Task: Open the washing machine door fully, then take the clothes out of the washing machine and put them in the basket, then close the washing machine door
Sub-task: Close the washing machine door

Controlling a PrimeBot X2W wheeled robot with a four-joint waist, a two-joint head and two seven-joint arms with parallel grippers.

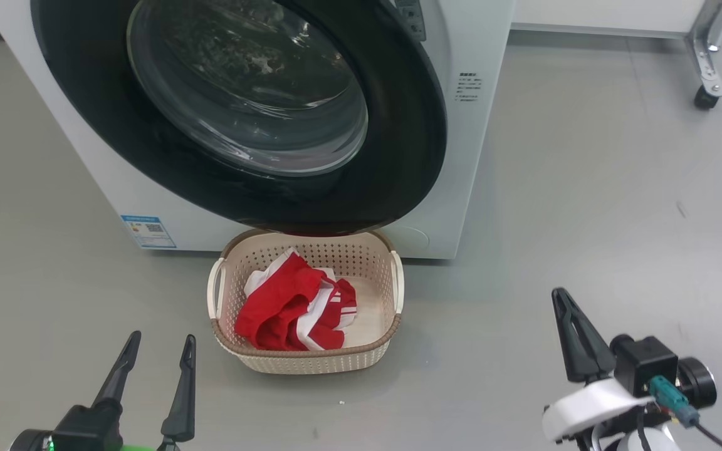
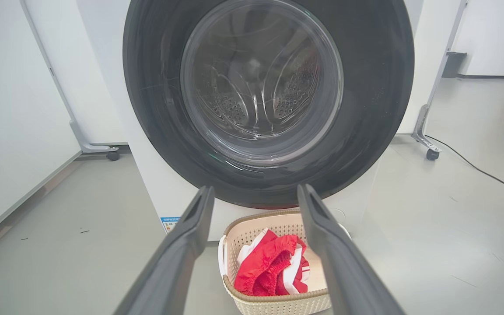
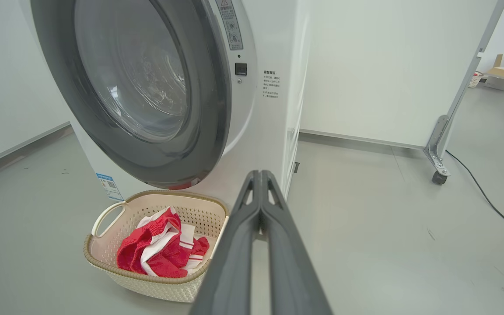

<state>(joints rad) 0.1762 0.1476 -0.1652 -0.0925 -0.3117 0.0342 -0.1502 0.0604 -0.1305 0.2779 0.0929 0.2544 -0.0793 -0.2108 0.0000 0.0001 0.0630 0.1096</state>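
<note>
The white washing machine stands ahead with its round black door standing ajar, the glass window showing the steel drum. On the floor below it sits the cream basket, holding the red clothes with white stripes. My left gripper is open and empty, low to the basket's left. My right gripper is shut on nothing, to the basket's right, fingers pressed together.
A blue sticker marks the machine's lower left corner. White wheeled panels stand behind, with a caster at the right and another caster at the left. A black cable runs over the grey floor.
</note>
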